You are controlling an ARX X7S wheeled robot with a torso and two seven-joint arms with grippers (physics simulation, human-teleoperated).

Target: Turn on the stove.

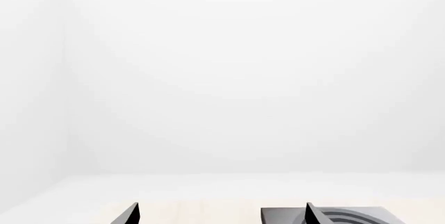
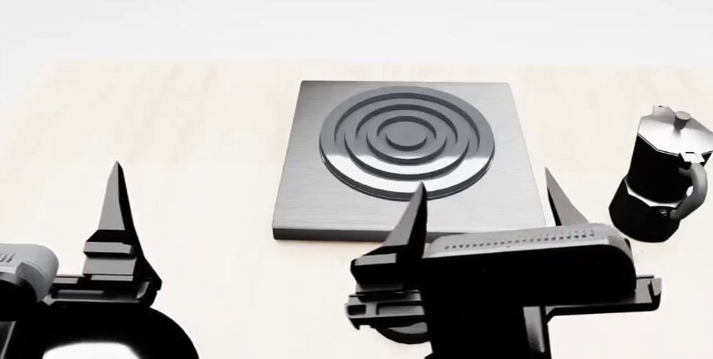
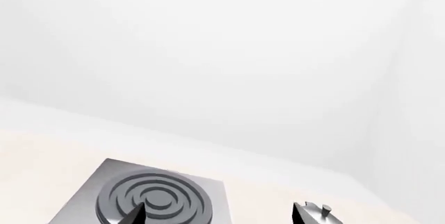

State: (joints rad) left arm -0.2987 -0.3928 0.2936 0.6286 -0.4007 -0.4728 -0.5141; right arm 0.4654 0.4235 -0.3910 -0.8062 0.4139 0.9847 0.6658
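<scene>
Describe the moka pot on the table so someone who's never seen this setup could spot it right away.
Start from the pale wooden table and find the square grey stove with raised rings in its middle. Beside the stove, on the robot's right and apart from it, stands the moka pot. It is the only tall, upright item there: black, faceted, narrow-waisted, with a lid knob and a side handle.

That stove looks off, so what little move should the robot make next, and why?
Probably lower the right gripper, whose jaws stand open, toward the stove's near edge. It hovers there holding nothing, and its body hides the spot below, so I can't see a knob.
</scene>
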